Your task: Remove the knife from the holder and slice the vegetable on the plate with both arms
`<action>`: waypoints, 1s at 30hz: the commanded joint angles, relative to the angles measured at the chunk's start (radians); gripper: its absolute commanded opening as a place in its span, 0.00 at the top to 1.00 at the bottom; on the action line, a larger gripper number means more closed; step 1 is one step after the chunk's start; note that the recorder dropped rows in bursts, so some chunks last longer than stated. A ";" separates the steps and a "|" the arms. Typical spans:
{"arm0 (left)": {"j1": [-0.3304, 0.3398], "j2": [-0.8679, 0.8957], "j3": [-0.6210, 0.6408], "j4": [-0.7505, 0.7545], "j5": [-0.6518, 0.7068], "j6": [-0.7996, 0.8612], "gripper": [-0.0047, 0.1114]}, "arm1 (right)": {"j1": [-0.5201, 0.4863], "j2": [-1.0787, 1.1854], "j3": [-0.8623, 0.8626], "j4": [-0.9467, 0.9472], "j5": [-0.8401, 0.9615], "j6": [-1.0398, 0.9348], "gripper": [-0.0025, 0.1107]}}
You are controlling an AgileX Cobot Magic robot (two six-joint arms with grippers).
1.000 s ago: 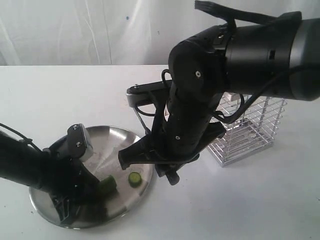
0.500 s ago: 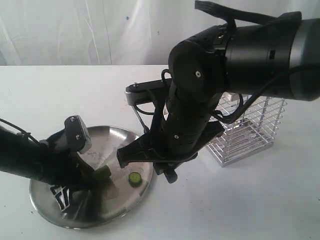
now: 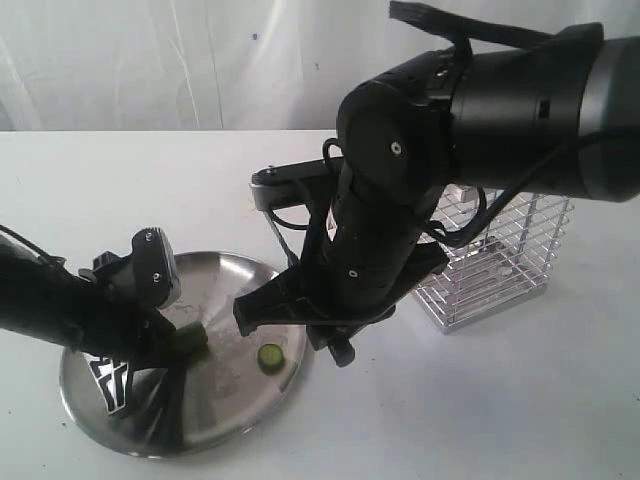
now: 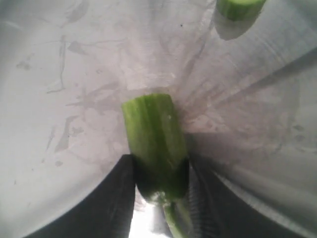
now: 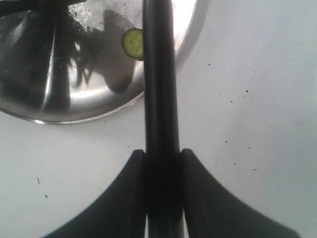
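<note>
Slicing in hand, judging by one cut slice [image 3: 269,354] lying loose on the plate [image 3: 235,265] and the knife out of the holder [image 3: 510,255].

Exterior view: plate at the near left of the table [image 3: 120,190], holder well apart to the right and a little farther back. Left gripper [image 3: 172,345] low over the plate's left half, closed on the vegetable [image 3: 191,338], with the green cut end poking out to the right. Slice near the plate's right rim, apart from the vegetable. Right gripper [image 3: 300,300] hanging above that right rim; too dark there to tell blade from finger.

Left wrist view: vegetable [image 4: 153,134] pinched at its stem end between both black fingers [image 4: 116,193], cut face pointing away from them, lying on or just above the steel. Slice [image 4: 240,7] at the frame's edge, clear of it.

Right wrist view: jaws clamped tight on the knife [image 5: 158,99] by its handle, the dark length running out over the plate's rim [image 5: 89,111] and hiding one edge of the slice [image 5: 132,43]. Contact with the plate impossible to tell.

Next move, as a judgement: bring the blade left, from above the rim to just beyond the left fingertips, square it across the vegetable's free end, then press straight down. Needs a firm hold on the stem end and enough gap to spare the fingers.
</note>
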 commanded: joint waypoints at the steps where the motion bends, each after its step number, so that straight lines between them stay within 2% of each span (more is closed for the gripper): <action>1: -0.002 0.015 0.001 -0.032 0.023 0.160 0.81 | -0.005 -0.012 0.002 -0.002 -0.001 -0.010 0.98; 4: -0.002 0.011 0.001 -0.048 0.023 0.160 0.51 | -0.005 -0.012 0.002 -0.002 -0.003 -0.010 0.98; 6: -0.002 0.011 0.001 -0.055 0.023 0.158 0.40 | -0.005 -0.012 0.002 -0.002 -0.010 -0.010 0.98; 8: -0.002 -0.001 0.001 -0.079 0.023 0.158 0.37 | -0.005 -0.012 0.002 -0.002 -0.016 -0.010 0.98; 12: -0.002 -0.067 0.001 -0.096 0.013 0.136 0.37 | -0.005 -0.012 0.002 -0.002 -0.034 -0.010 0.98; 18: -0.002 -0.219 0.001 -0.096 -0.153 0.059 0.37 | -0.005 -0.012 0.002 0.020 -0.032 -0.039 0.98; 20: -0.002 -0.267 0.001 -0.098 -0.214 0.052 0.39 | -0.005 -0.012 0.002 0.090 -0.019 -0.104 0.98; 21: -0.002 -0.288 0.001 -0.109 -0.250 0.027 0.43 | -0.005 -0.012 0.002 0.151 -0.002 -0.151 0.98; 23: -0.002 -0.315 0.001 -0.163 -0.323 -0.071 0.59 | -0.005 -0.005 0.002 0.277 0.037 -0.237 0.98; 25: 0.005 -0.320 0.003 -0.230 -0.397 -0.189 0.86 | -0.001 0.011 0.002 0.345 0.066 -0.275 0.98; 26: 0.018 -0.318 0.005 -0.244 -0.397 -0.233 0.95 | 0.003 0.023 0.002 0.357 0.071 -0.277 0.98; 30: 0.085 -0.269 0.005 -0.247 -0.317 -0.427 0.96 | 0.023 0.081 -0.003 0.366 0.081 -0.273 0.98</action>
